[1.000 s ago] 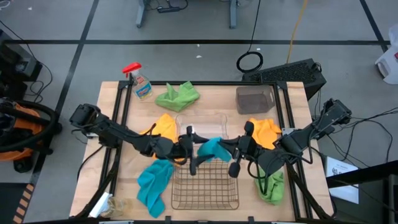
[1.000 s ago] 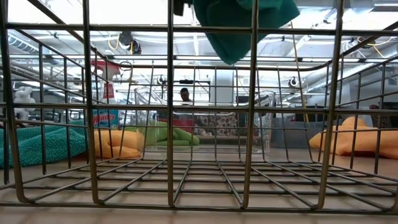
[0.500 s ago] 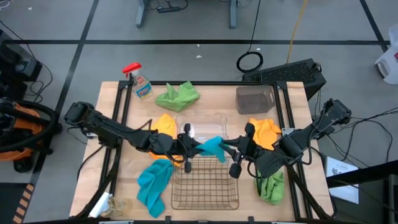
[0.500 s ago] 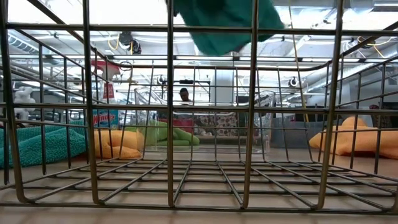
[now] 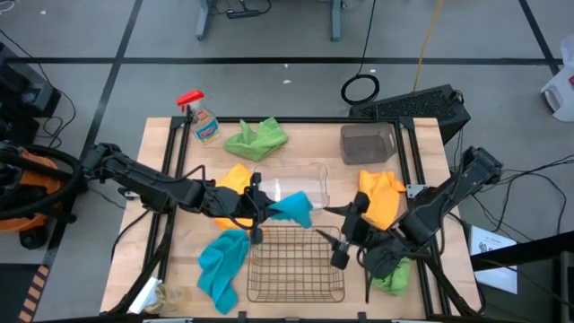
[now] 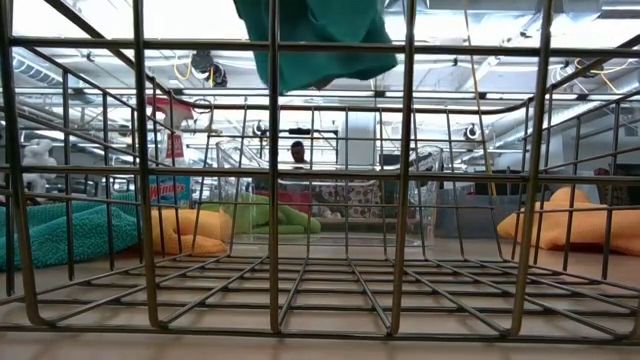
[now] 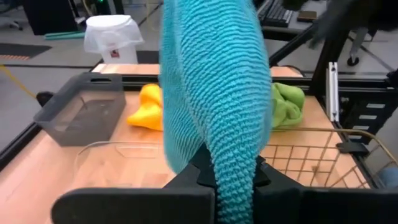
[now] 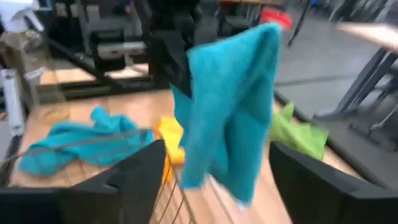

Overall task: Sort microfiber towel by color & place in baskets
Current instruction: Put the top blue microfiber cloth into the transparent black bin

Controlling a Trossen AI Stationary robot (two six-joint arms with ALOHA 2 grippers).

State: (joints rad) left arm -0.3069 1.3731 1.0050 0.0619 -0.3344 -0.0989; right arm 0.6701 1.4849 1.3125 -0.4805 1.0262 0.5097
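A: So, the left gripper (image 5: 257, 213) is clamped shut on the teal towel (image 5: 293, 209), holding it up just over the far left edge of the wire basket (image 5: 296, 292).

B: And the right gripper (image 5: 345, 240)?

A: Jaws spread, holding nothing, at the basket's right rim, just apart from the cloth.

B: Where should the towel go?

A: My guess is the wire basket, which the low view shows holding nothing. The other teal towel (image 5: 221, 263) lies on the desk (image 5: 170, 202) left of it, so both could end up there.

B: How to do it well?

A: Carry the towel toward the basket's middle before letting go, low enough that the hanging end lands inside rather than draping over the rim. Keep the right arm back so the cloth doesn't snag on it.

B: The rest?

A: The clear bin (image 5: 309, 172) sits just far of the wire basket, the brown bin (image 5: 368, 144) at far right. Orange towels lie left (image 5: 235, 182) and right (image 5: 381, 195) of the clear bin; one green towel (image 5: 256, 137) is far, another (image 5: 393, 274) near right.
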